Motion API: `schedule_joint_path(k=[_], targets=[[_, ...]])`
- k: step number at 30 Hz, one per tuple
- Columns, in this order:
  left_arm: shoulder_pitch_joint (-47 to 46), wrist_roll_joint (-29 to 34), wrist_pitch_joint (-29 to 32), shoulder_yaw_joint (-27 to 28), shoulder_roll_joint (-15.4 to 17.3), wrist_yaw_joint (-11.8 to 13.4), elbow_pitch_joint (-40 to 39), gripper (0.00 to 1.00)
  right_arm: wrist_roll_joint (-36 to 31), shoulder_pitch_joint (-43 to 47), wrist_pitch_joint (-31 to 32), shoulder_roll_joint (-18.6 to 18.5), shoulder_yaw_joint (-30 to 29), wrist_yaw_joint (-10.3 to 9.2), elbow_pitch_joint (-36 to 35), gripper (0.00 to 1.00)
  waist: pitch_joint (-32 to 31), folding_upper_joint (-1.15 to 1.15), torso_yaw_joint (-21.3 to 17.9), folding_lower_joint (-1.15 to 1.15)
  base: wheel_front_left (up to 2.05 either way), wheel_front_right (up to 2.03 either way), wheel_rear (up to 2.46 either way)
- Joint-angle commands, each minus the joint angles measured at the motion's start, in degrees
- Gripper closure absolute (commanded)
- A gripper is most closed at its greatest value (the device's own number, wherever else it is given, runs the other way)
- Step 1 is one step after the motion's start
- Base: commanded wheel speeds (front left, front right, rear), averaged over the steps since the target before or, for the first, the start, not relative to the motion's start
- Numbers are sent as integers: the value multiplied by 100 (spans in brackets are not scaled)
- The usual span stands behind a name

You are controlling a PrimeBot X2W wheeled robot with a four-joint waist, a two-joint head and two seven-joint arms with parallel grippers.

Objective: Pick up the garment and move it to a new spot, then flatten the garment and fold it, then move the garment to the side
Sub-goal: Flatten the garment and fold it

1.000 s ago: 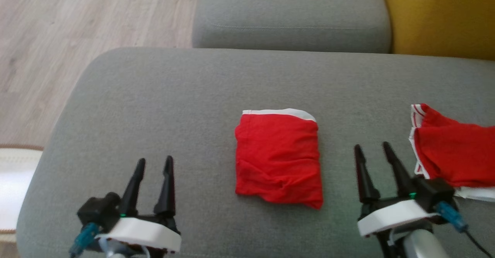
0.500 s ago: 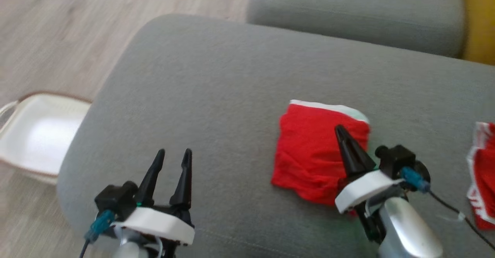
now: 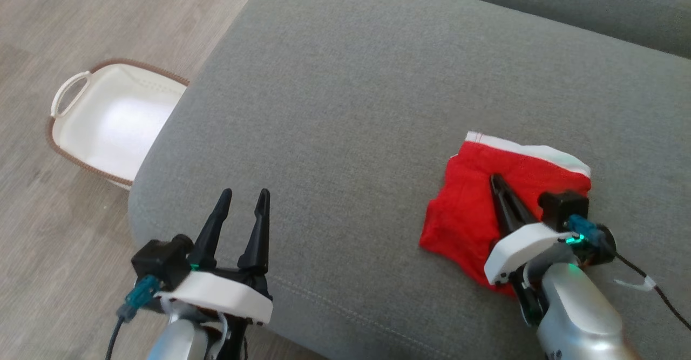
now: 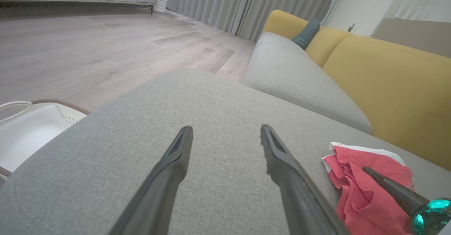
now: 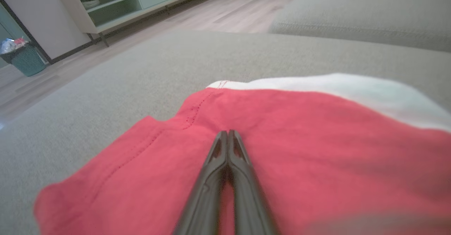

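The garment (image 3: 467,211) is a folded red piece with a white band along its far edge, lying on the grey cushion (image 3: 351,79) at the right. My right gripper (image 3: 495,179) is shut, its two fingers pressed together and resting flat on top of the red cloth (image 5: 317,150). I see no fabric pinched between the tips (image 5: 227,133). My left gripper (image 3: 244,194) is open over bare cushion near the front edge, well left of the garment. From the left wrist, its fingers (image 4: 225,133) stand apart with the garment (image 4: 352,189) at the lower right.
A white basket (image 3: 70,87) with a brown rim sits on the wooden floor beside the cushion's left edge. A second grey cushion (image 4: 292,76) and a yellow backrest (image 4: 387,80) lie beyond. A low cabinet (image 5: 116,6) stands across the room.
The head camera has swung left, bringing the basket into view. My right gripper has closed and moved from beside the garment onto its top. The left gripper stays open.
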Motion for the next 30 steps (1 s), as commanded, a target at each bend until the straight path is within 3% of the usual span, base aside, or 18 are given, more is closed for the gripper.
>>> schedule_joint_path(k=[1,13,27,28,29,30], targets=[[-227,-53,-70,165,9,-16,-167,0,3,-208,-78,6,119,-5,5,100,55,0,45,0,0,0,0],[-268,-87,-70,193,9,11,-147,0,185,-440,-78,6,191,-5,298,100,144,0,-71,0,0,0,0],[-160,-27,-70,376,9,63,-217,0,750,-28,-78,6,300,-5,-1173,100,-637,0,-1156,0,0,0,0],[-151,-20,-70,384,9,64,-221,0,736,28,-78,6,258,-5,-1229,78,-677,0,-1251,0,0,0,0],[-142,-17,-70,402,9,69,-227,0,709,85,-78,5,213,-5,-1233,0,-710,0,-1349,0,0,0,0],[-134,-20,-70,431,9,78,-237,0,658,116,-79,4,148,-5,-1268,0,-735,0,-1447,0,0,0,0]])
